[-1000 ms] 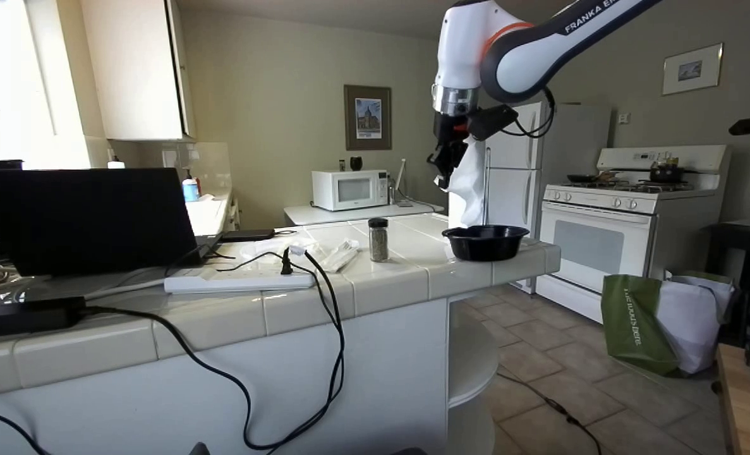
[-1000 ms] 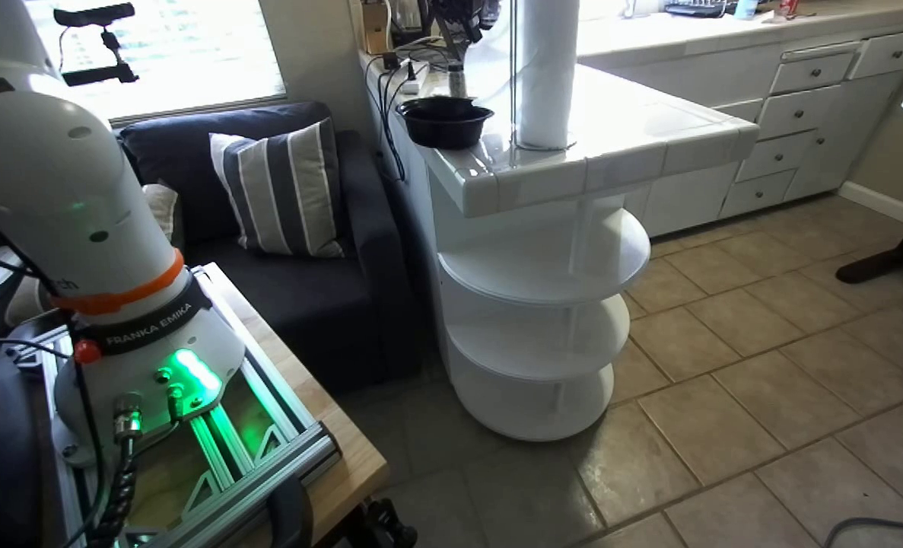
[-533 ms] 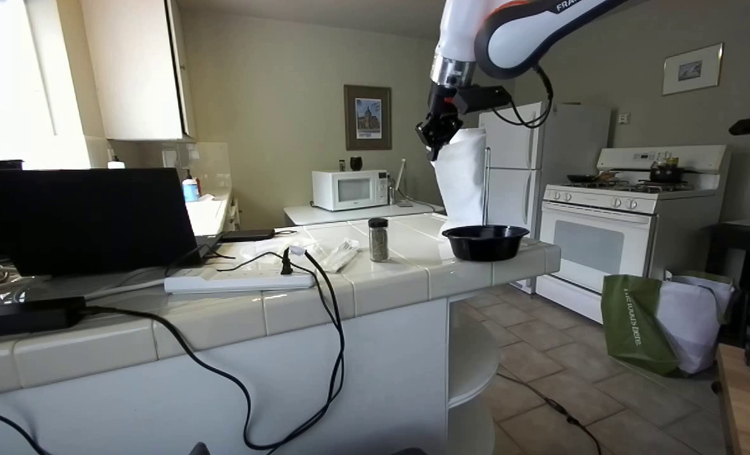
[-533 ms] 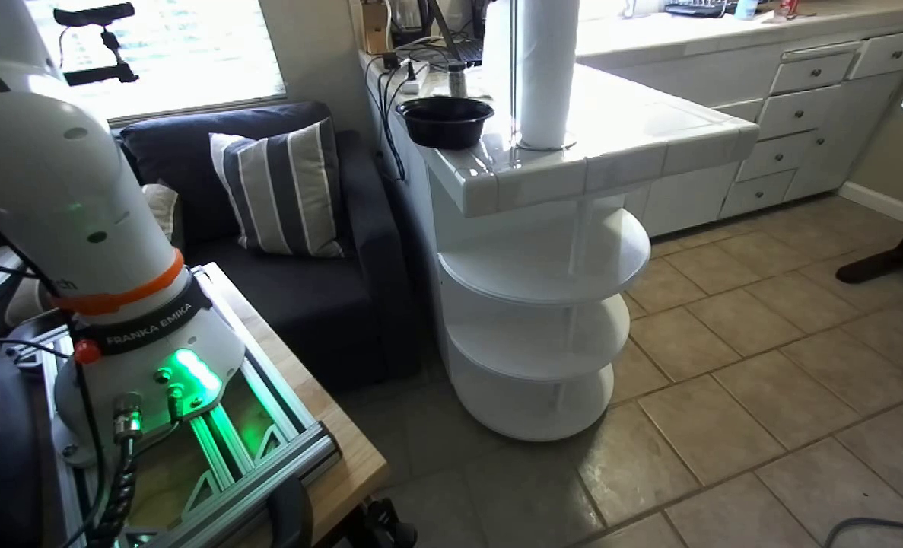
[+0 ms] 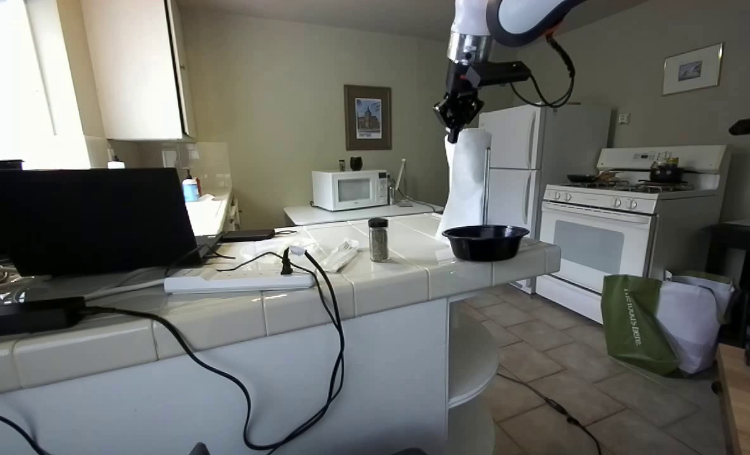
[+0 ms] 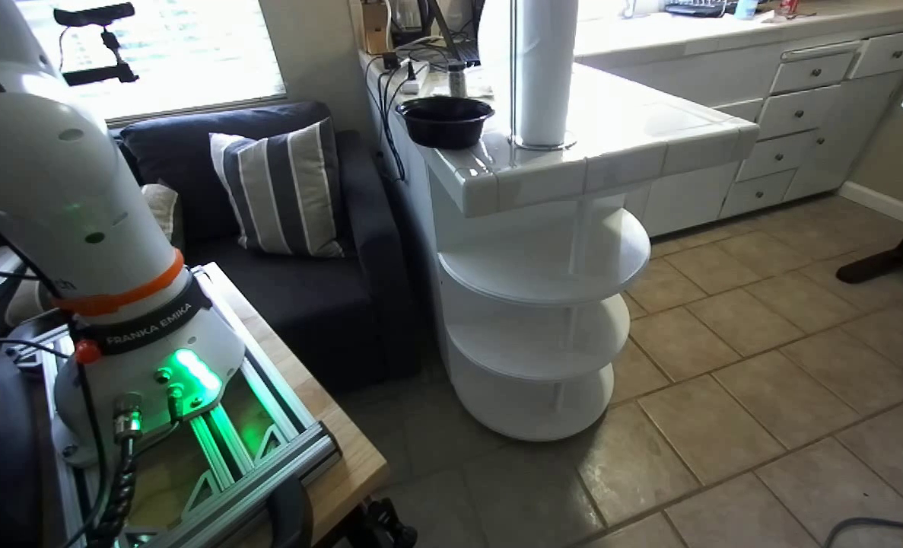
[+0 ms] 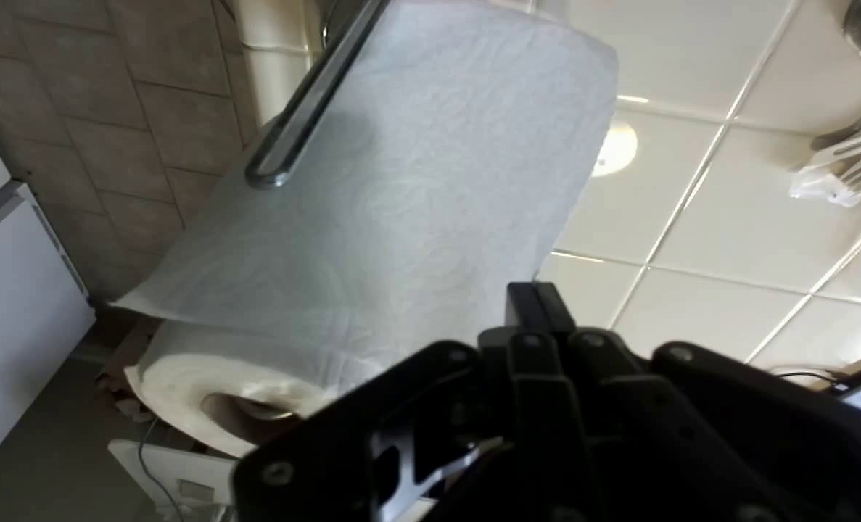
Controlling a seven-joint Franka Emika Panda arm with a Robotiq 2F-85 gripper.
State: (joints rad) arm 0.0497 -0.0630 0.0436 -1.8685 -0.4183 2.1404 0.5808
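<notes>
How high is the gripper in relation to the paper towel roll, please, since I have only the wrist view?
Observer: In an exterior view, the tip of the gripper appears about level with the top of the paper towel roll.
Operator: Thank you. Does anything hang nearby?
Observer: Yes, a black cable hangs in a loop below the arm, apart from the paper towel roll.
Operator: And is anything glowing elsewhere, please?
Observer: Yes, a green light glows on the robot base.

The paper towel [image 7: 466,159] is swirl-patterned white, the bowl [image 5: 485,249] black, the cushion [image 6: 278,190] grey-striped.
</notes>
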